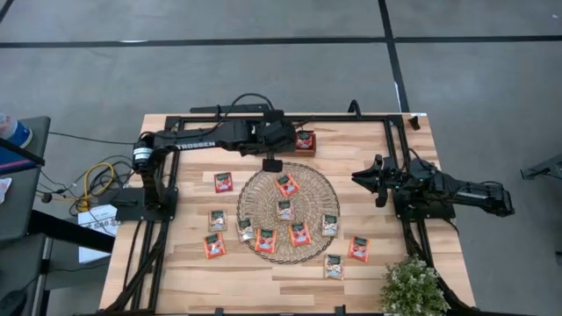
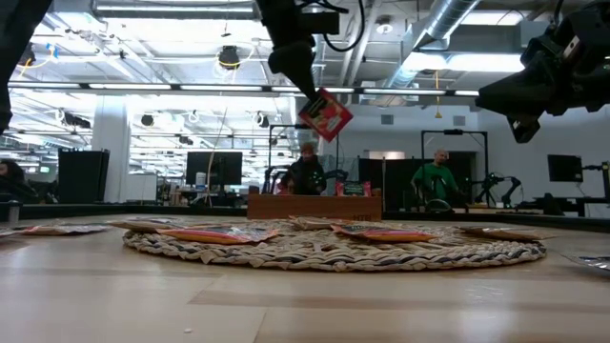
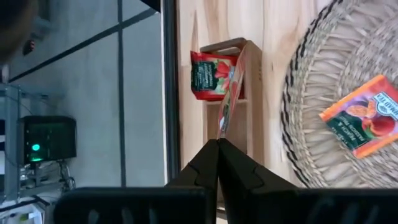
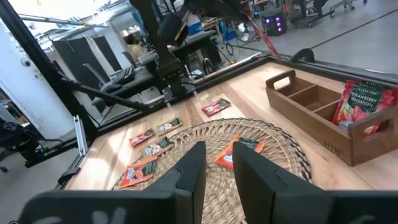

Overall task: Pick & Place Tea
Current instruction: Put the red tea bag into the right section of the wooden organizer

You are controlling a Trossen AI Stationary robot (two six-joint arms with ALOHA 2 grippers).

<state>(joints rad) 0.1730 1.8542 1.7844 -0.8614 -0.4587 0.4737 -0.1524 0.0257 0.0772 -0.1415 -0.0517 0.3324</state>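
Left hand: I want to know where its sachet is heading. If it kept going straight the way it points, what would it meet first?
The left hand, shut on a red tea sachet, points at the wooden tray, so probably the tray compartment beside the red sachet already standing there; depth is unclear.

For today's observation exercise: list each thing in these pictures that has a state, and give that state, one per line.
Left end effector: shut on a red tea sachet, held in the air.
Right end effector: open, empty, off the mat.
Wooden compartment tray: one red sachet standing in an end compartment.
Woven mat: several sachets lying flat.
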